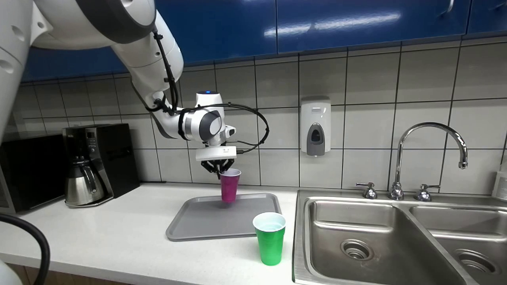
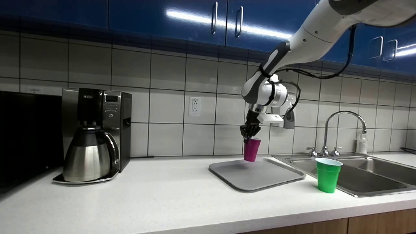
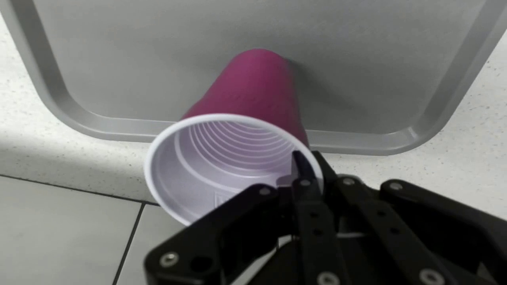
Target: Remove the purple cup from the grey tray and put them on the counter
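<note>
- The purple cup (image 1: pixel 229 187) hangs below my hand (image 3: pixel 311 161), over the grey tray (image 2: pixel 263 178), long axis near upright, slight lean; base looks just off it, can't swear to that
- Hand's nearly closed, cup rim pinched, 1 finger (image 3: pixel 304 170) inside, 1 outside
- My arm (image 1: pixel 152 65) arches over, hand pointing roughly down
- I'd guess sideways past the tray's edge, then down onto the desk (image 2: pixel 162 195)

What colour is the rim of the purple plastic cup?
White: the rim of the purple cup, clearest in the wrist view.
</note>
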Available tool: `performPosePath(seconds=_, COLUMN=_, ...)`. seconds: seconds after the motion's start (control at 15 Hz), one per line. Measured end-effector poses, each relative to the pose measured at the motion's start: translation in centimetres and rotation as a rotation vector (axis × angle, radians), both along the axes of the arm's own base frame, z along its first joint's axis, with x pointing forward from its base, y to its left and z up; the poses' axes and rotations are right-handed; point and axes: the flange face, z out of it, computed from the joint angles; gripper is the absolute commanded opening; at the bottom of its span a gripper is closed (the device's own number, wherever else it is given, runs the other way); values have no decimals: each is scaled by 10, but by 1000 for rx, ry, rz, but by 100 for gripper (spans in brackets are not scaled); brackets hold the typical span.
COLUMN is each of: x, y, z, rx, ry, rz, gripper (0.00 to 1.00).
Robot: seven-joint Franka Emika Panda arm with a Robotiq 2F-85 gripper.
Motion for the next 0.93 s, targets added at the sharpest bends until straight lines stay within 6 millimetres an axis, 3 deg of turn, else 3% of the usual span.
performPosePath(seconds=0.33, x=-10, y=22, z=14, rx=13, ry=-10, rz=33, gripper=1)
performPosePath(seconds=0.93, x=-25, y=76, z=16, rx=40, ry=0, rz=118, gripper=1)
